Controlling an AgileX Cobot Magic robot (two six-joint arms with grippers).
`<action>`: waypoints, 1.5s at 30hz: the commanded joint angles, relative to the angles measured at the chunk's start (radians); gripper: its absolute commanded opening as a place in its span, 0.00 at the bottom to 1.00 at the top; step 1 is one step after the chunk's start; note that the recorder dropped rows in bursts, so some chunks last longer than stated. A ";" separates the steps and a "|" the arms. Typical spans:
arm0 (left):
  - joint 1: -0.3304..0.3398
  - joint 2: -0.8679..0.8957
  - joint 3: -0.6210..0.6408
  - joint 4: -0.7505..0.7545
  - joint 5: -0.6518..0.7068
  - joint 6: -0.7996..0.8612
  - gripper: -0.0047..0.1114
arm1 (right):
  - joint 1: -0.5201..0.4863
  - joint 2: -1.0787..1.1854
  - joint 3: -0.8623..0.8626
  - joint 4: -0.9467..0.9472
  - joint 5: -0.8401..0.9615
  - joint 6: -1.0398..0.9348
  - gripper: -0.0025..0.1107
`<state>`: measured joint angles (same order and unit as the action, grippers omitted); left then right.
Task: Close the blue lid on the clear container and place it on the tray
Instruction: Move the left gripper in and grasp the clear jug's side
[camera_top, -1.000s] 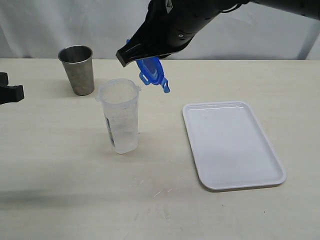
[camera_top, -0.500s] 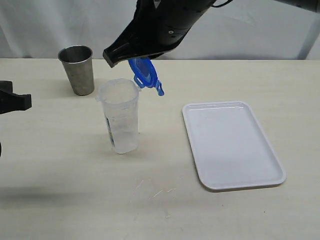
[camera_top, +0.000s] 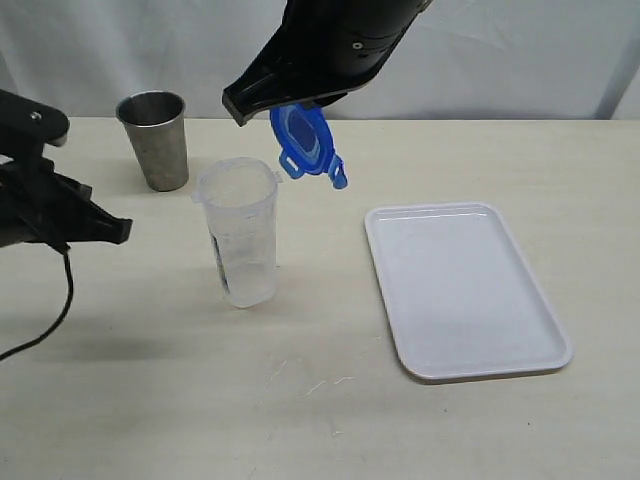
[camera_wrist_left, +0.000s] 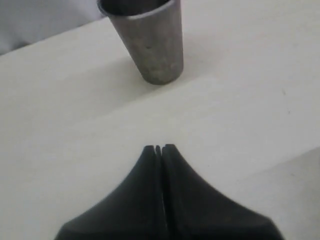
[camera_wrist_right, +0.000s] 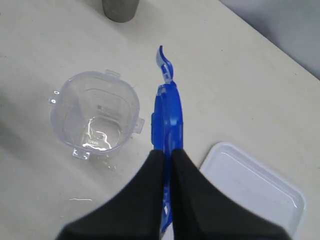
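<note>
The tray (camera_top: 460, 290) lies nearest on the surface, well apart from the clear container (camera_top: 240, 235), which stands upright with its mouth open. Beside the container hangs the left gripper (camera_wrist_left: 158, 148), its jaws pressed together on nothing. Higher up, just past the container's rim, the right gripper (camera_wrist_right: 165, 155) has its jaws pinching the blue lid (camera_top: 303, 140), tilted on edge. A steel cup (camera_top: 155, 140) stands farthest back. The step in hand looks like bringing the empty left gripper towards the container while the right one holds the lid nearly still. The next move probably calls for levelling and centring it.

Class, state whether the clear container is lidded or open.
Open: the clear container has a bare mouth, and the blue lid is clamped edge-on in the right gripper, off to one side.
</note>
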<state>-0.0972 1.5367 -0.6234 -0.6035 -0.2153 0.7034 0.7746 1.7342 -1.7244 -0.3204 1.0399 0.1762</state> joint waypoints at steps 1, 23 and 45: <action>0.007 0.104 0.019 0.576 -0.097 -0.639 0.04 | -0.006 -0.004 -0.008 -0.061 0.038 0.043 0.06; 0.475 0.102 0.230 1.735 -1.006 -0.958 0.04 | -0.030 -0.004 -0.008 0.021 0.035 -0.001 0.06; 0.231 0.412 0.063 1.637 -0.972 -0.811 0.04 | -0.030 0.022 -0.008 0.014 -0.019 0.003 0.06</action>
<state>0.1383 1.9247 -0.5415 1.0459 -1.1546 -0.1104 0.7496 1.7521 -1.7244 -0.2998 1.0347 0.1814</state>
